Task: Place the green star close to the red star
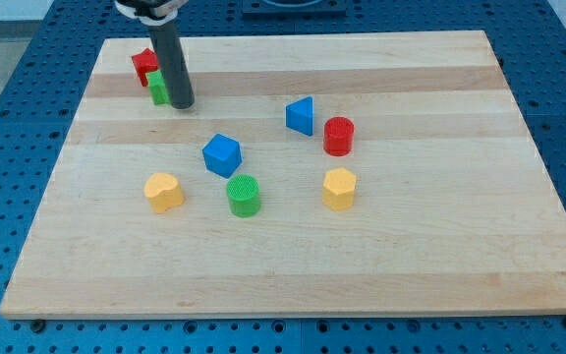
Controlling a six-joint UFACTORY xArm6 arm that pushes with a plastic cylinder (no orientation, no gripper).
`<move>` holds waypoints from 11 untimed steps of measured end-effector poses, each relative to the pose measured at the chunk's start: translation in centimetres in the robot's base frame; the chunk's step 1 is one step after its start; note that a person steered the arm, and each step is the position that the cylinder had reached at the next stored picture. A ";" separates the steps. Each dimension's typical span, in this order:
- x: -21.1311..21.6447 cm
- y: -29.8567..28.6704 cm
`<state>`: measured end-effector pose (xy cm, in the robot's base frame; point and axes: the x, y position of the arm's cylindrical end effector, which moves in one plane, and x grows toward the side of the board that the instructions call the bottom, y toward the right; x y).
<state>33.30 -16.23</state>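
The red star lies near the top left corner of the wooden board. The green star sits just below and right of it, touching or nearly touching it, and is partly hidden by the rod. My tip rests on the board right against the green star's right side.
A blue cube and a blue triangular block lie mid-board. A red cylinder is to their right. A yellow heart-like block, a green cylinder and a yellow hexagonal block form a lower row.
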 end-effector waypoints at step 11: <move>-0.7 -3.3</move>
